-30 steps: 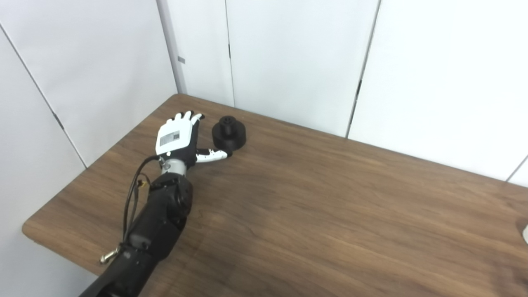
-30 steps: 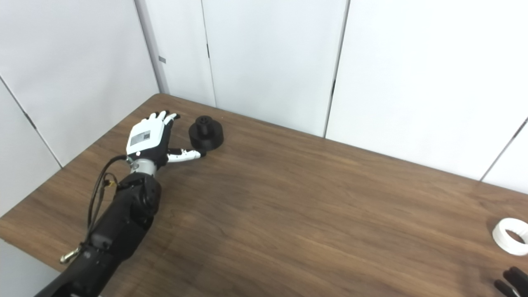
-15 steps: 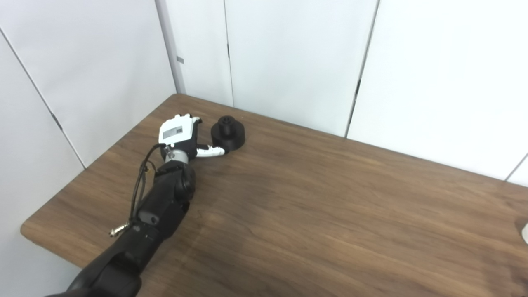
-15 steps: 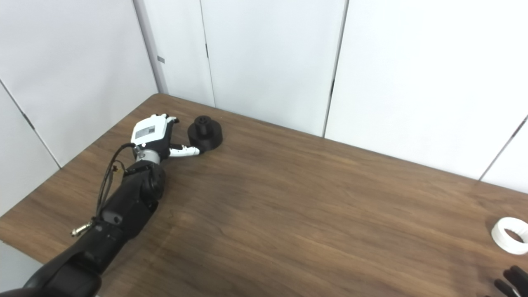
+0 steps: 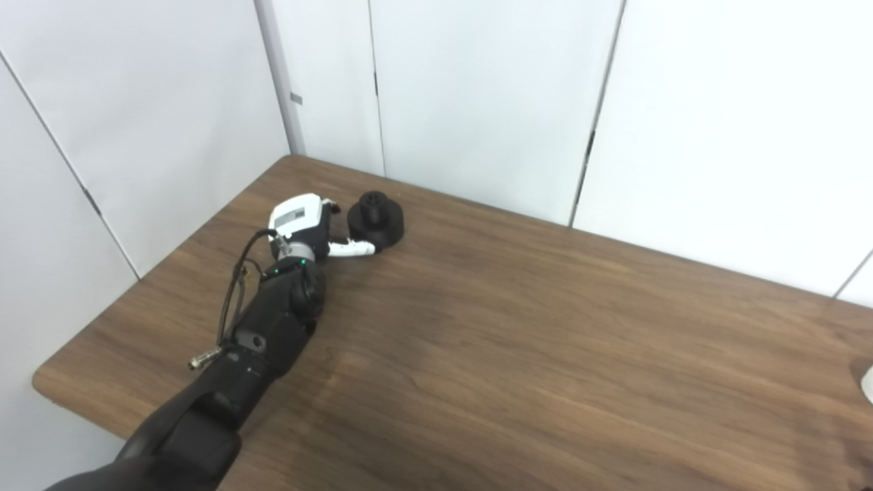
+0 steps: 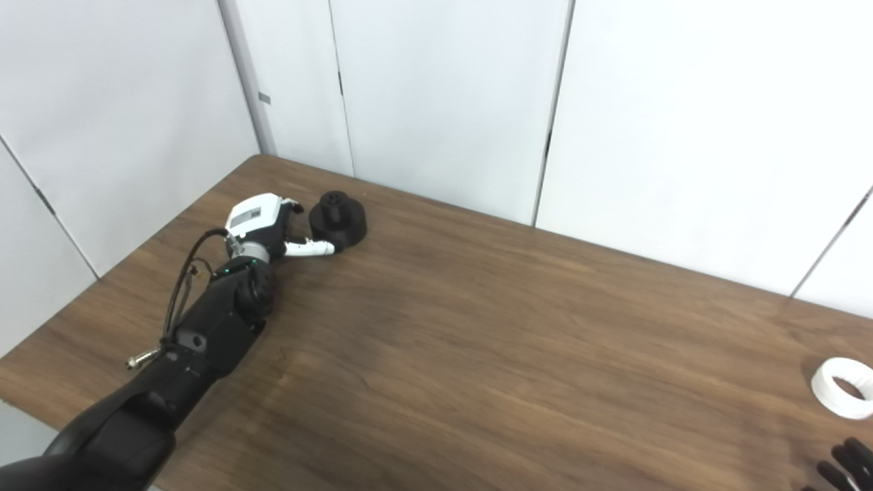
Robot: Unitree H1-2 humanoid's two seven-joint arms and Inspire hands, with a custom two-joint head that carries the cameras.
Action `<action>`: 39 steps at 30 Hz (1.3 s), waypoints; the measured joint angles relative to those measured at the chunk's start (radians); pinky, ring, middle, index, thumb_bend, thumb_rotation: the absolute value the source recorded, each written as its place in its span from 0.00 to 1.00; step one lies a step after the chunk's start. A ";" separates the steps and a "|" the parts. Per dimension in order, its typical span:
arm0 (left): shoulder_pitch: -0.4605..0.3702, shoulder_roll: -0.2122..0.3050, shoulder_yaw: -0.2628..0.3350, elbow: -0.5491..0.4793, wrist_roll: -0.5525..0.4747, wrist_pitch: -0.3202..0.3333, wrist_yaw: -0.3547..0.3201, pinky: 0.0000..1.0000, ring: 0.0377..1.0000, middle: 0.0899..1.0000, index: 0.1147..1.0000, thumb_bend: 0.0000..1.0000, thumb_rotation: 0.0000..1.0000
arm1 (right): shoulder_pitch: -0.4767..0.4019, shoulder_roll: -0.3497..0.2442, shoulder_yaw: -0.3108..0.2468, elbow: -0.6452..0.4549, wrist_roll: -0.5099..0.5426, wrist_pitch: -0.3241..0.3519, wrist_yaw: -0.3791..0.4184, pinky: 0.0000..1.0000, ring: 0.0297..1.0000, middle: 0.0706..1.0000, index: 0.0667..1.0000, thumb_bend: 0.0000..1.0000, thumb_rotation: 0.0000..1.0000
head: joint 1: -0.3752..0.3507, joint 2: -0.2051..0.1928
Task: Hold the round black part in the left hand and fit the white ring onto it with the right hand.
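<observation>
Since a second ago the left hand point(image 5: 300, 221) has been carried forward and a little rightward toward the round black part point(image 5: 375, 219), its back now tipped steeply so that the fingers are largely hidden behind it, while the part itself has not been shifted on the table point(image 5: 518, 354). At the far left corner of the wooden surface the hand is seen just beside the part, with the white thumb stretched out along the tabletop so that its tip reaches the part's base on the near side; whether it actually touches cannot be told. Nothing is enclosed by the hand, and thumb and fingers are spread wide apart. The part stands upright, its narrower knob on top of the broad disc. The middle of the table is crossed by nothing else. Far to the right, near the table's edge, the white ring point(image 6: 843, 397) is lying flat, well apart from the black part. At the lower right corner only dark fingertips of the right hand point(image 6: 844, 465) are shown, close to the ring but clear of it; how far that hand is opened cannot be told.
</observation>
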 measured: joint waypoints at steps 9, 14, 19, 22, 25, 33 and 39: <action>-0.030 -0.002 -0.018 0.049 -0.054 -0.047 0.013 1.00 0.99 0.94 0.83 1.00 0.61 | 0.000 0.001 0.002 0.000 -0.008 0.000 0.000 0.71 0.83 0.85 0.84 0.79 0.89 | -0.005 -0.002; -0.045 -0.005 -0.028 0.065 -0.063 -0.060 0.026 1.00 1.00 0.94 0.85 1.00 0.57 | 0.001 0.001 0.005 -0.001 -0.011 0.000 -0.001 0.71 0.84 0.85 0.84 0.80 0.90 | -0.011 0.000; -0.066 -0.013 -0.031 0.097 -0.071 -0.067 0.033 1.00 1.00 0.95 0.86 1.00 0.56 | 0.001 0.001 0.007 -0.002 -0.012 0.001 -0.001 0.72 0.85 0.86 0.85 0.82 0.89 | -0.011 0.000; -0.079 -0.018 -0.033 0.108 -0.083 -0.067 0.043 1.00 1.00 0.96 0.87 1.00 0.55 | 0.001 0.002 0.007 -0.004 -0.012 0.001 -0.001 0.74 0.85 0.86 0.84 0.84 0.89 | -0.011 0.000; -0.097 -0.022 -0.037 0.135 -0.088 -0.069 0.057 1.00 1.00 0.95 0.87 1.00 0.55 | 0.002 0.003 0.008 -0.008 -0.009 0.002 -0.001 0.75 0.86 0.87 0.85 0.84 0.88 | -0.012 0.000; -0.118 -0.025 -0.051 0.172 -0.098 -0.073 0.074 1.00 1.00 0.95 0.87 1.00 0.54 | 0.003 0.004 0.011 -0.015 -0.017 0.002 -0.007 0.76 0.86 0.86 0.84 0.86 0.90 | -0.015 0.002; -0.123 -0.027 -0.056 0.175 -0.103 -0.075 0.077 1.00 0.99 0.93 0.82 1.00 0.51 | 0.003 0.003 0.011 -0.017 -0.019 0.002 -0.008 0.77 0.87 0.86 0.84 0.88 0.91 | -0.014 0.008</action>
